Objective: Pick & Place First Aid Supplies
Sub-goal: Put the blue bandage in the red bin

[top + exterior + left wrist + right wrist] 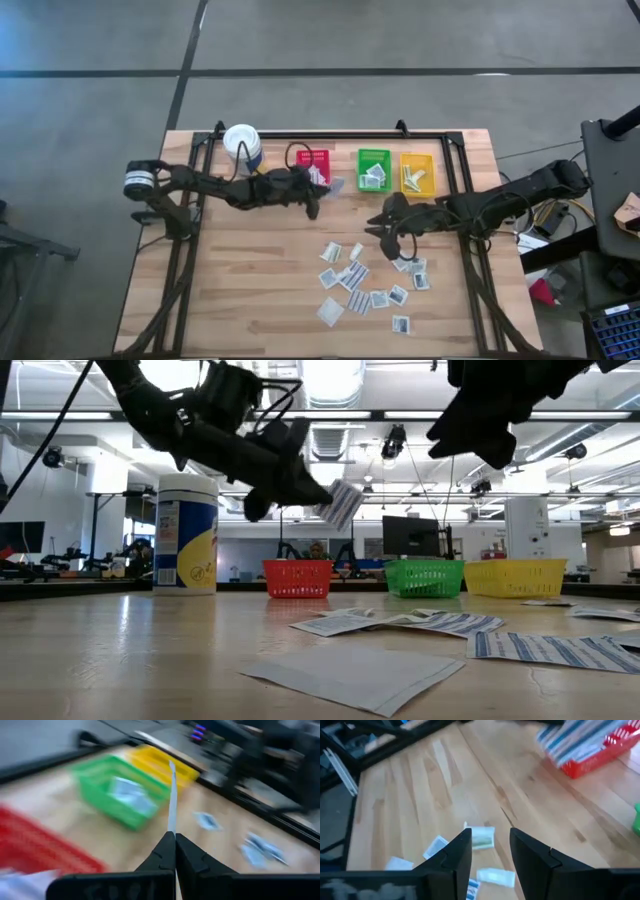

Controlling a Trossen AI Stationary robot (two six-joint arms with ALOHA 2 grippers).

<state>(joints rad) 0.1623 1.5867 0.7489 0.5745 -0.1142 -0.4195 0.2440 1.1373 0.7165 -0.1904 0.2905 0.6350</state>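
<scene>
The first aid supplies are small flat white packets, some blue-striped. Several [352, 279] lie flat on the wooden table, right of centre toward the near edge. My left gripper [320, 193] is shut on one striped packet [340, 504] just in front of the red bin [317, 165]. In the left wrist view this packet [172, 795] shows edge-on as a thin white line. My right gripper [385, 223] hangs open and empty above the table, over the far edge of the scattered packets [481, 838]. My left gripper pinches one edge of the striped packet [173, 831] between its two fingertips. The fingers come nearly level from the table's left. The packet sticks out past the fingertips, tilted and lifted clear of the table.
A green bin [374, 170] and a yellow bin [417, 172], both holding packets, stand right of the red bin along the far side. A white canister with a yellow label [242, 143] stands at the far left. A black frame [330, 133] runs along the table's edges.
</scene>
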